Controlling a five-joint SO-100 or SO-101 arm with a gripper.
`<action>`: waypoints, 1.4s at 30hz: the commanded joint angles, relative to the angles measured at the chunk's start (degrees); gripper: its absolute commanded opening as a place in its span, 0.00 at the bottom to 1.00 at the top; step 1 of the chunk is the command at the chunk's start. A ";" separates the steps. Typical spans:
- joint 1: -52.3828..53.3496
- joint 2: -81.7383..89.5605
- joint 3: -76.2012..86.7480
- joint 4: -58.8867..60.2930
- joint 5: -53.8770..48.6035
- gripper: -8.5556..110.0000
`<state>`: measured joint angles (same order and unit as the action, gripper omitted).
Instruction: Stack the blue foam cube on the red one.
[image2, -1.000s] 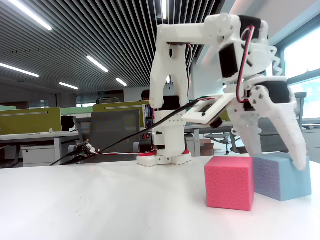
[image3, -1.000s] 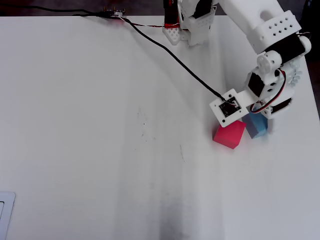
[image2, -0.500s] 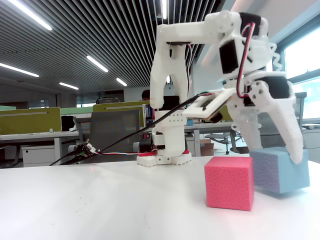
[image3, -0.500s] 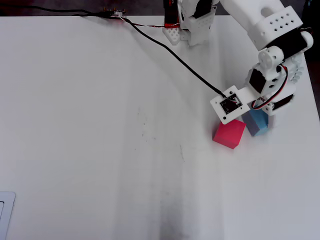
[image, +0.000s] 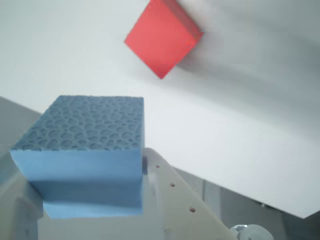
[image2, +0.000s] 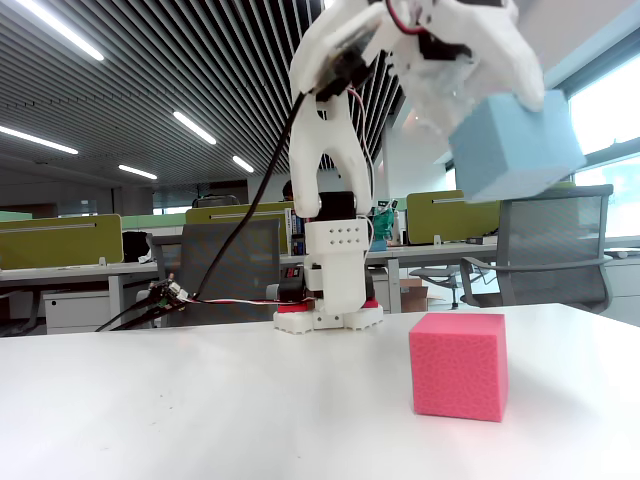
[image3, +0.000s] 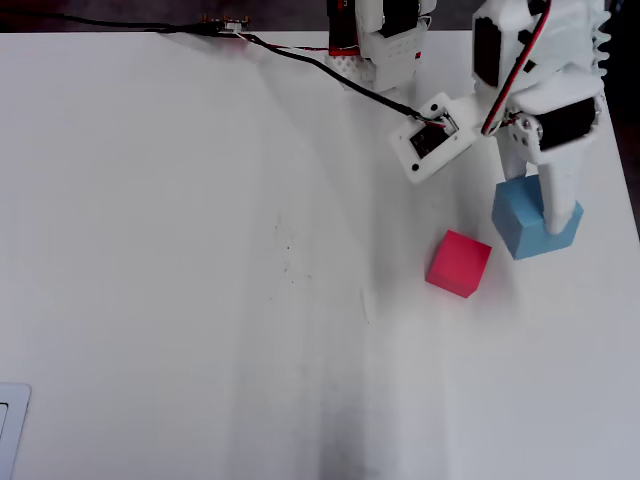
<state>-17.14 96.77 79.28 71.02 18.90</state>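
Arm raised; gripper (image2: 500, 110) clamped, holding load aloft.

slatted ceiling (image2: 150, 60), green desk partitions (image2: 60, 240), white table (image2: 200, 410)

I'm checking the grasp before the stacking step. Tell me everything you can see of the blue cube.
The blue cube is light sky-blue porous foam with plain matte faces; the wrist view shows a pitted top. It is clamped in the gripper, lifted clear of the table and tilted. In the fixed view it hangs above and right of the red cube, touching only the white fingers.
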 joint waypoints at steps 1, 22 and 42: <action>1.14 2.99 -3.78 1.58 0.18 0.24; 9.58 -11.60 -3.87 6.33 0.62 0.23; 9.32 -17.31 -0.97 1.41 1.32 0.23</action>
<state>-7.29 78.93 78.13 72.95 19.95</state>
